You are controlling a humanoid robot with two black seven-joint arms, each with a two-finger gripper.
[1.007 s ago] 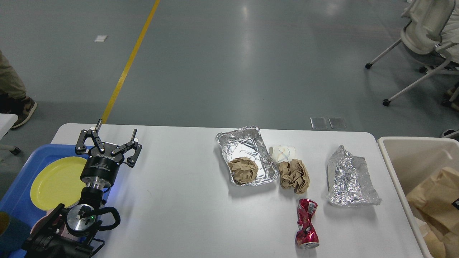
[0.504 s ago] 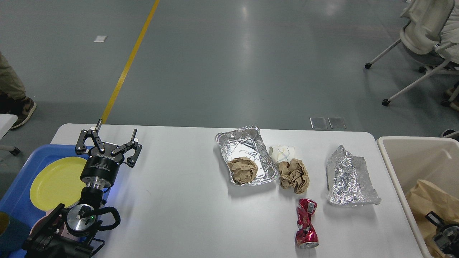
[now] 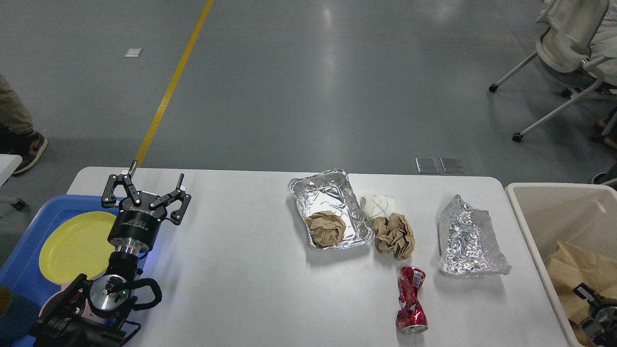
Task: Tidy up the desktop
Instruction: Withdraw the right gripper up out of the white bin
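1. Left gripper (image 3: 144, 190): two black fingers spread wide, holding nothing, poised over the left edge of the desktop (image 3: 241, 289), the large smooth white rectangular tabletop with rounded corners that fills the lower half of the view.
2. Right gripper (image 3: 595, 313): only a dark fragment shows at the lower right corner, inside the beige plastic bin (image 3: 530, 226); whether its fingers are apart cannot be told.
3. At 9 o'clock from the left gripper, a round yellow plate (image 3: 72, 246) lies in a blue plastic tray (image 3: 33, 221).
4. At 3 o'clock from the left gripper, well apart: a rectangular silver foil tray (image 3: 328, 197) holding a crumpled brown paper ball (image 3: 326, 229).
5. Just beside it, further toward 3 o'clock: a second crumpled brown paper wad (image 3: 395, 233) and a small squashed white paper cup (image 3: 378, 205).
6. Crushed red drink can (image 3: 411, 301): long axis runs 12 to 6 o'clock.
7. Crumpled silver foil sheet (image 3: 467, 238): nearest the bin.
8. Judgement: the can and the foil sheet lie nearer the right arm.
9. Writing: small white lettering on the left gripper's body is too small to read; the can's print is illegible.
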